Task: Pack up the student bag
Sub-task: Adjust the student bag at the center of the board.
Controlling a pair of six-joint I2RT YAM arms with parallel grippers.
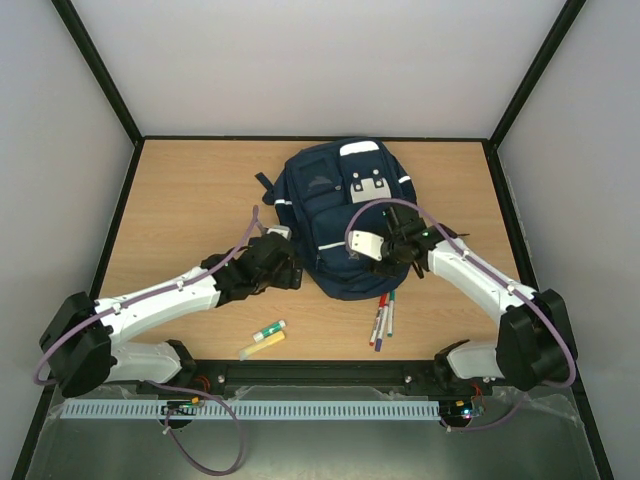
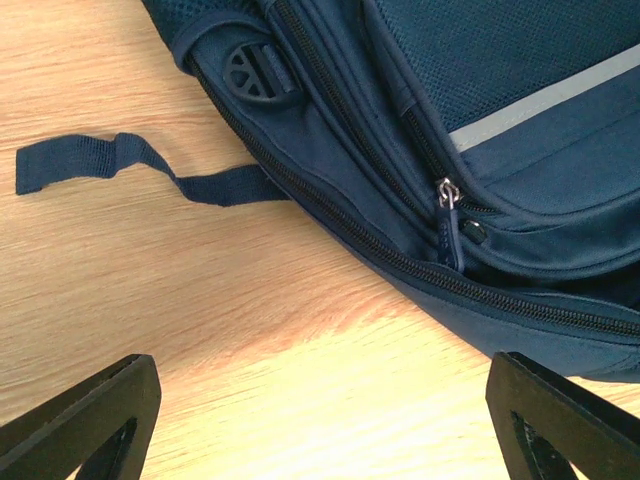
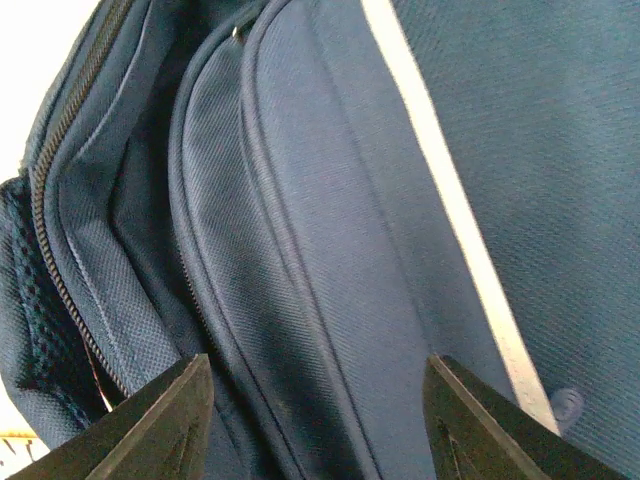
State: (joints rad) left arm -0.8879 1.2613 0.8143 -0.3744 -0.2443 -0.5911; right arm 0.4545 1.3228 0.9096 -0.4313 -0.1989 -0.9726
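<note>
The navy-blue student bag (image 1: 340,215) lies flat in the middle of the table, white stripes and grey patch facing up. My left gripper (image 1: 290,270) is open and empty at the bag's lower left edge, over bare wood. In the left wrist view the bag's zip pockets (image 2: 450,210) and a loose strap (image 2: 120,160) show ahead of the fingers (image 2: 90,415). My right gripper (image 1: 385,255) is open and empty, hovering over the bag's lower right side. The right wrist view shows bag fabric (image 3: 330,250) and a white stripe (image 3: 450,200) between its fingertips (image 3: 160,420).
Several markers (image 1: 384,316) lie on the table just below the bag's right corner. A yellow and a green-capped stick (image 1: 264,338) lie near the front edge, left of centre. Black frame rails bound the table at both sides.
</note>
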